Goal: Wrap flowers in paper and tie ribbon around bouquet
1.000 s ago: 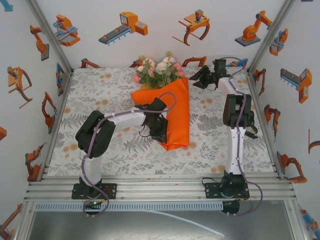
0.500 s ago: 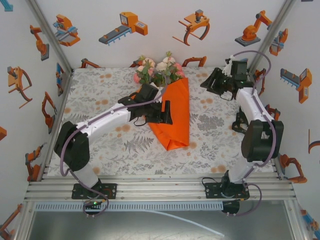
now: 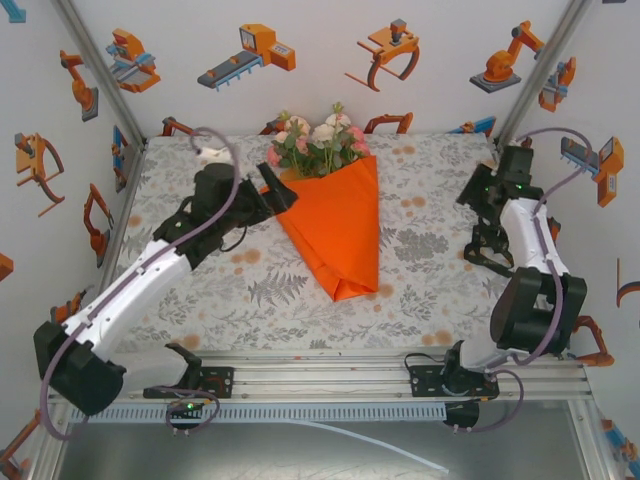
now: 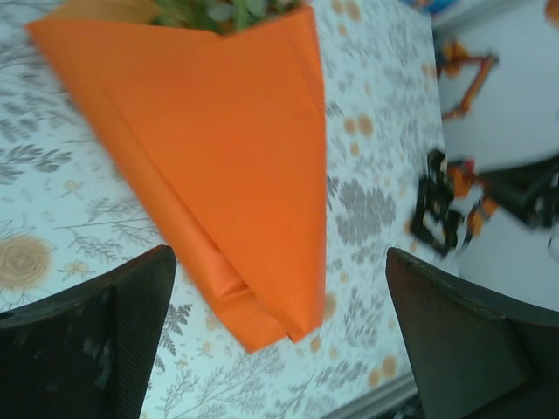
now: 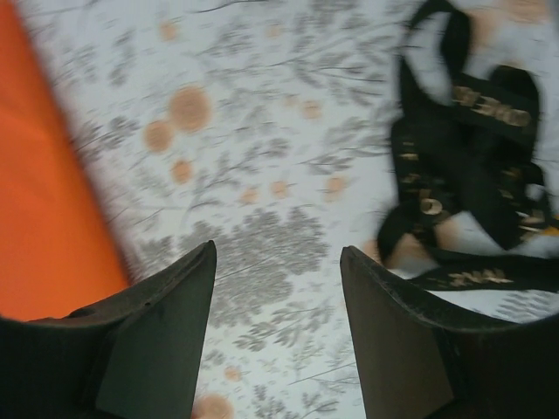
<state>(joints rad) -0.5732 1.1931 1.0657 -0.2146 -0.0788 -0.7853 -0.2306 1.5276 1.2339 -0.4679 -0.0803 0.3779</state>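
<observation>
The left tool [image 4: 279,257] stands wide open and empty at centre left of the overhead view, close beside the upper left edge of the bouquet [image 3: 335,230]. The bouquet lies mid-frame on the patterned surface [image 3: 200,290]. Its orange paper [image 4: 227,148] is folded into a cone pointing toward the bottom, and the flowers [image 3: 315,140] spill out at the top. At right, the right tool [image 5: 278,253] hangs over the surface, jaws partly apart and gripping nothing. The black ribbon [image 5: 472,166] lies in a loose heap near the right edge, well apart from the bouquet.
</observation>
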